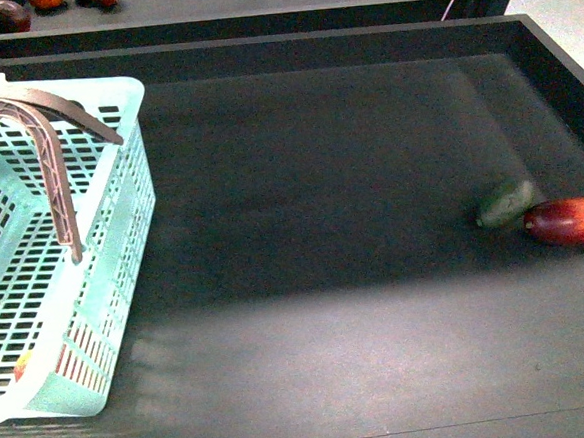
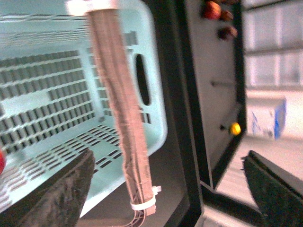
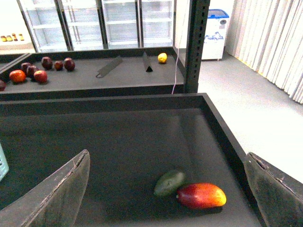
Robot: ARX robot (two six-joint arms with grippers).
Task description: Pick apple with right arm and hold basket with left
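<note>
Front view: dim overall, dark tray floor point(image 1: 323, 227) with a pale washed-out band of light across the near part; small green fruit point(image 1: 504, 203) and red-orange fruit point(image 1: 570, 222) only slightly soft. Left wrist view: heavy blur everywhere, basket point(image 2: 57, 94) slots soft, background at one side blown out white. Right wrist view: bright, even, the sharpest of the three; soft shadows under the fruit.

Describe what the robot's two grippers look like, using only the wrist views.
Each shows two broad, flat fingers. The left gripper fingers are dark with a rough brownish surface; the right gripper fingers are grey with pale edges. No cables or markings show.
</note>
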